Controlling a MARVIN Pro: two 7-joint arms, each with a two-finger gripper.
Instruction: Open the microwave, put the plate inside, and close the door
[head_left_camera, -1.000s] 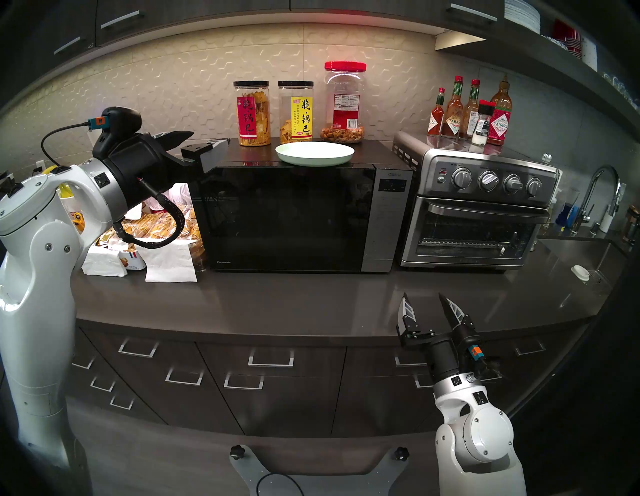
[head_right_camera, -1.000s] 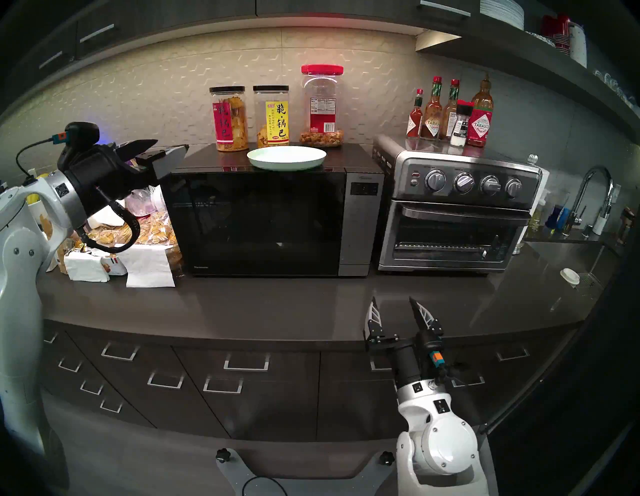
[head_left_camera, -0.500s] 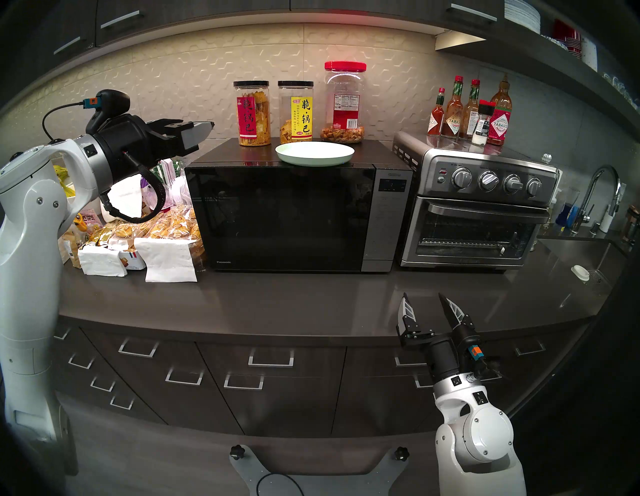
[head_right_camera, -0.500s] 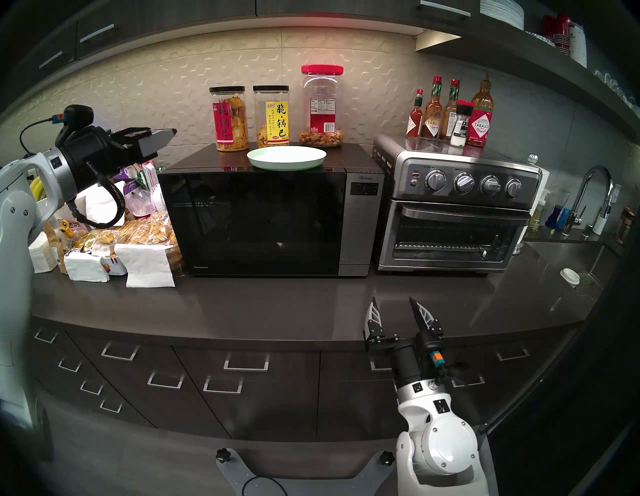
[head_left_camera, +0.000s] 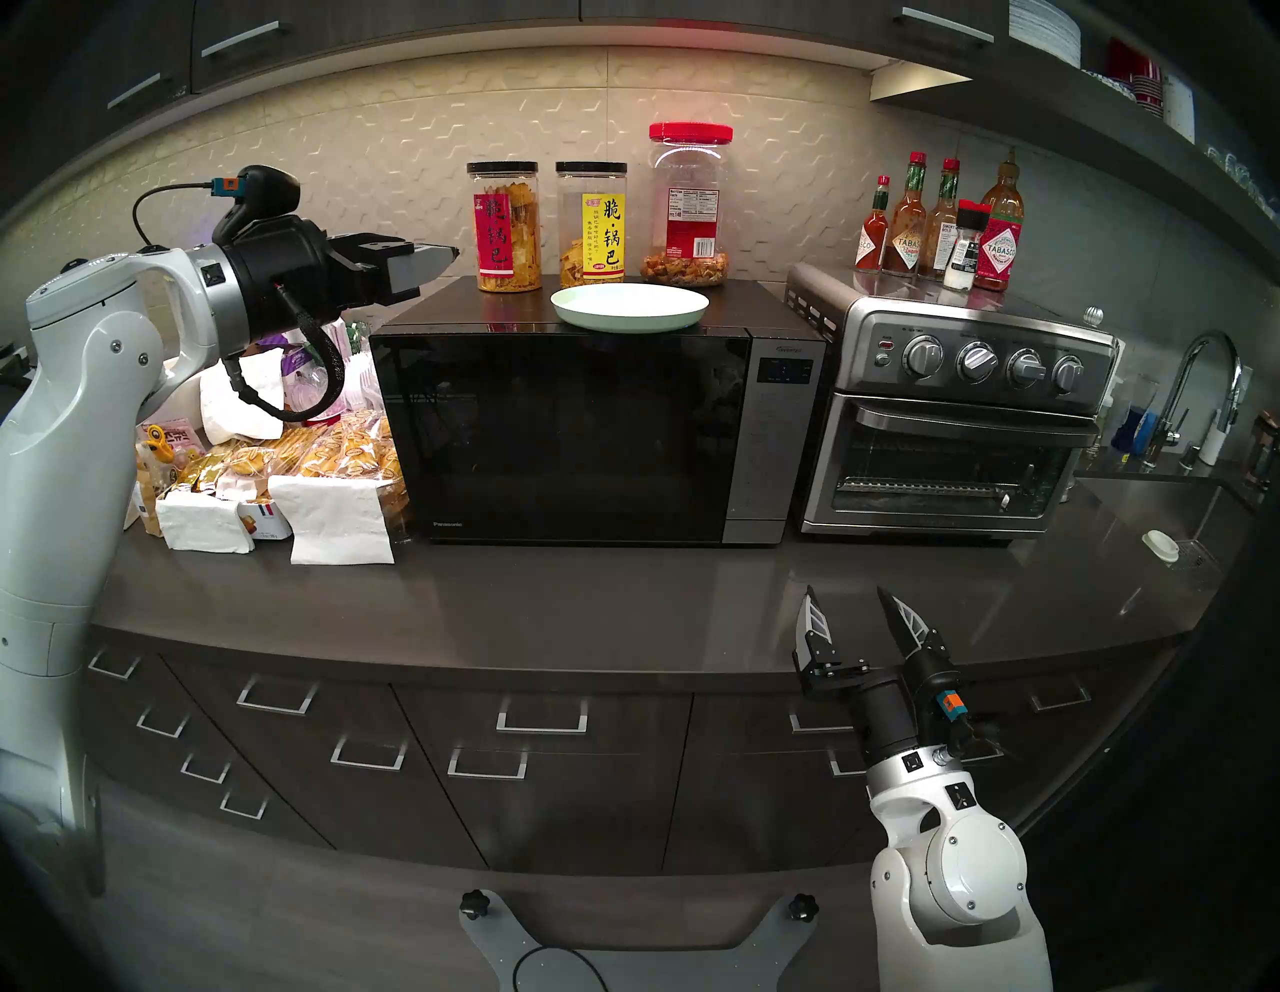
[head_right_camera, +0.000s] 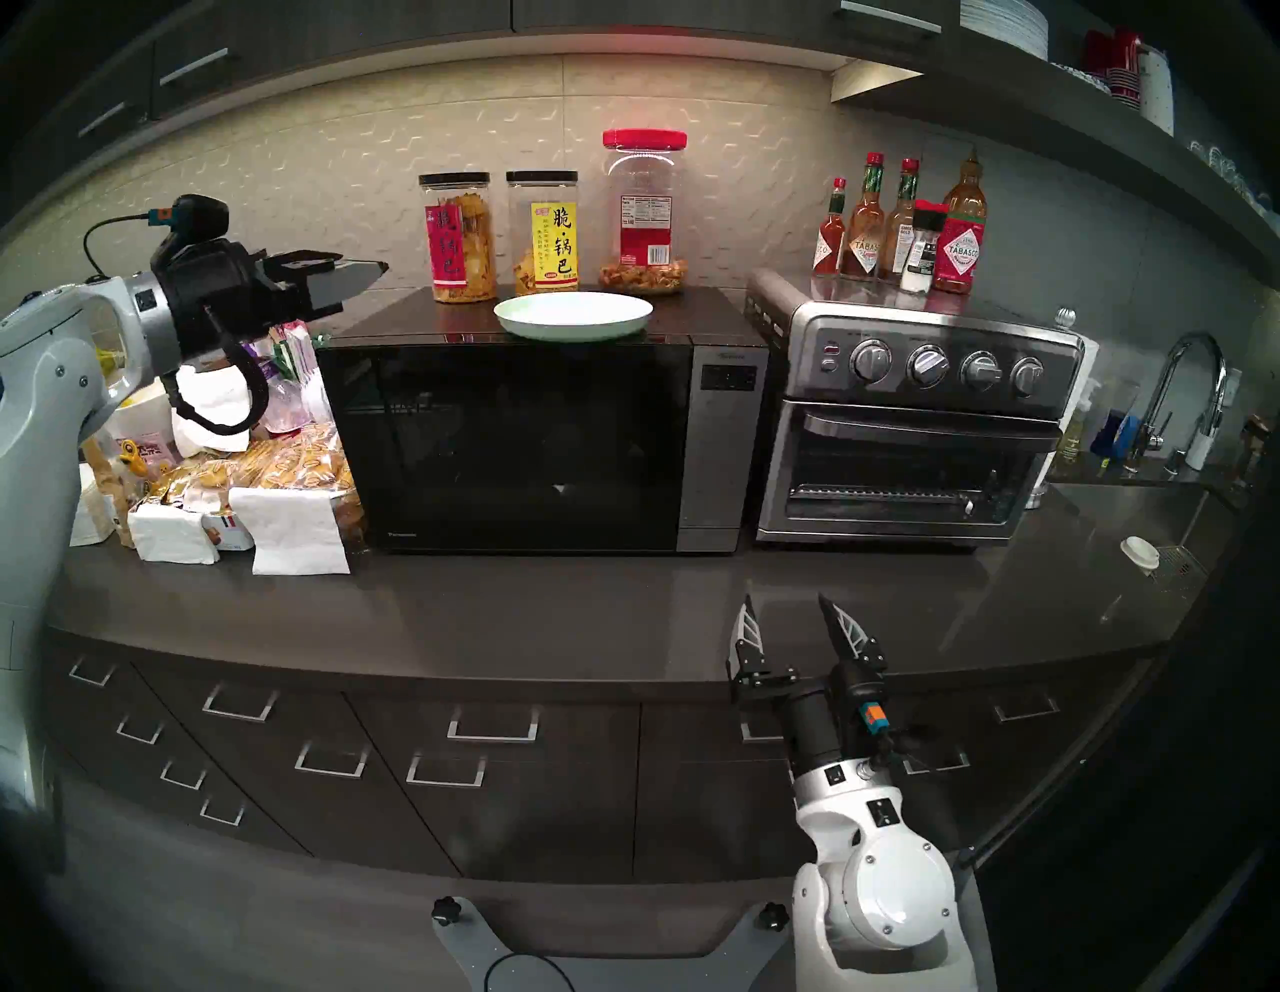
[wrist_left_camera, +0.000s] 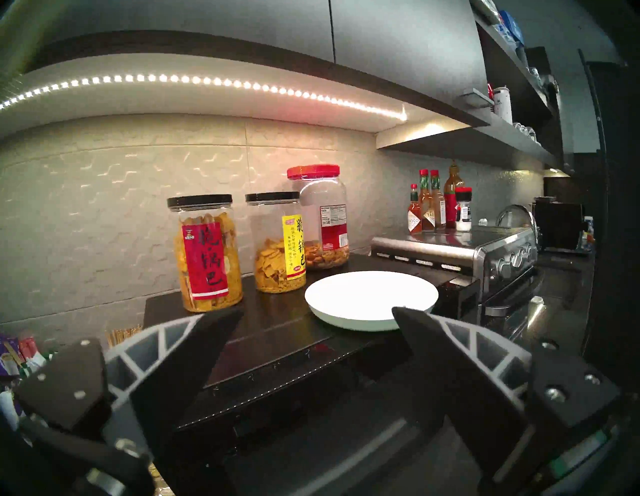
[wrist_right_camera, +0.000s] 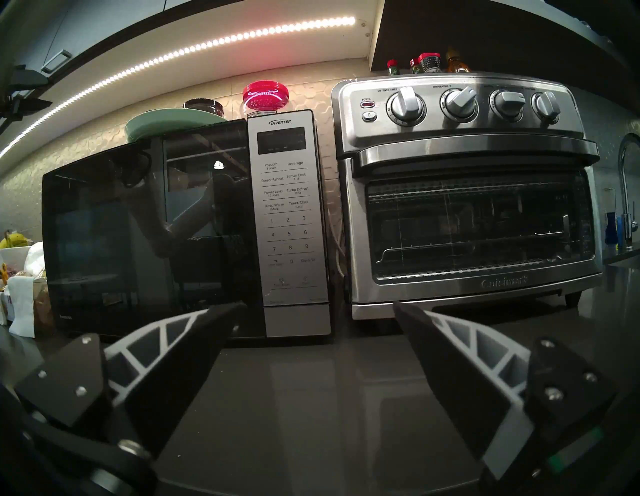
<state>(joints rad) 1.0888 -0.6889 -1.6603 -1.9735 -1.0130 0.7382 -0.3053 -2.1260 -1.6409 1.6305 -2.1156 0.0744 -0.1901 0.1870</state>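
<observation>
Dark kitchen counter (head_left_camera: 554, 596), microwave (head_left_camera: 783, 443) atop

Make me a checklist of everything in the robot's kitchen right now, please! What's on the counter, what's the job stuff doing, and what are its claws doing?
Surface: dark countertop, bare in front of the microwave.
Job's things: microwave has its door shut; pale green plate sits on top of it, untouched.
Clutter: three snack jars behind the plate; snack packets and napkins to the microwave's left.
Grippers: left gripper open, raised beside the microwave's top left corner, holding nothing; right gripper open over the counter's front edge, empty.
Cables: black cable loops under the left wrist.
Surroundings: toaster oven carrying sauce bottles; sink tap far right.
</observation>
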